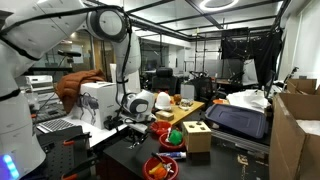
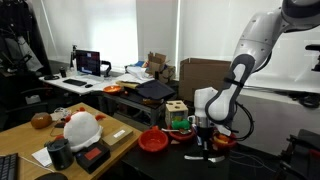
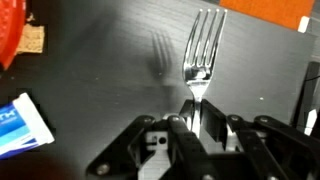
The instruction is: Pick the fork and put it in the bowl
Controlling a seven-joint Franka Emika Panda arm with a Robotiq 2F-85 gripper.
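Note:
In the wrist view my gripper (image 3: 195, 108) is shut on the handle of the fork (image 3: 200, 48). The fork looks silvery here, its tines point away from me, and it casts a shadow on the dark table to its left. In both exterior views the gripper (image 1: 135, 123) (image 2: 205, 141) hangs low over the dark table; the fork is small but can be made out there. A red bowl (image 2: 153, 142) sits just beside the gripper, and more red bowls (image 1: 160, 166) (image 1: 163, 130) stand nearby. A red rim (image 3: 8, 35) shows at the wrist view's left edge.
A tan wooden box with holes (image 1: 197, 136) (image 2: 177, 108) stands near the bowls. A blue and white packet (image 3: 20, 120) lies on the table to the left. Cardboard boxes (image 1: 295, 130) stand at one side. A white helmet-like object (image 2: 80, 128) sits on the wooden desk.

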